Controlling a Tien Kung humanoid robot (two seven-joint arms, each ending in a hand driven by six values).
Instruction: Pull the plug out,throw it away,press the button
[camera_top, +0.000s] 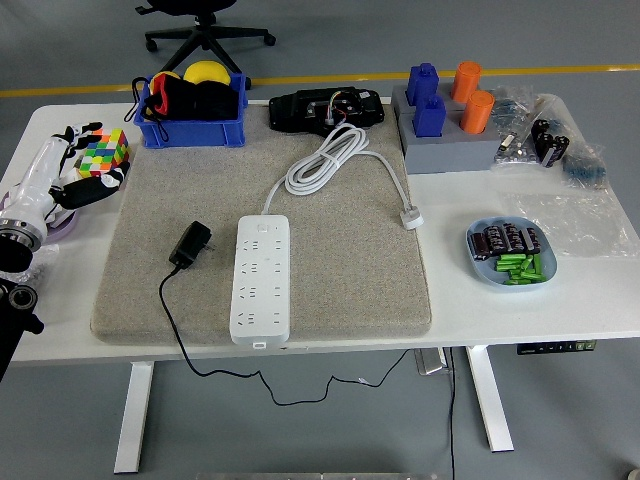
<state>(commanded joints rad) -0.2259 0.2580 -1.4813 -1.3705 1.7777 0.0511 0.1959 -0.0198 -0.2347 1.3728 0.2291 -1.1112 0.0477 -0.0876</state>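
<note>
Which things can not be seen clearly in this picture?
- Head view: right hand, out of frame.
- Left hand: at the left edge by the colourful cube; its fingers are small but can be seen spread around it.
- Power strip button: too small to read its state.
- Blue bin contents: hidden partly by its wall.

Nothing readable is showing up here, honestly. The power strip (262, 279) is looking plain white with no brand or lettering I can make out, and the black adapter (190, 245) is too small to show any print. The small control panel (557, 347) under the table edge is just showing tiny blurry marks.
</note>
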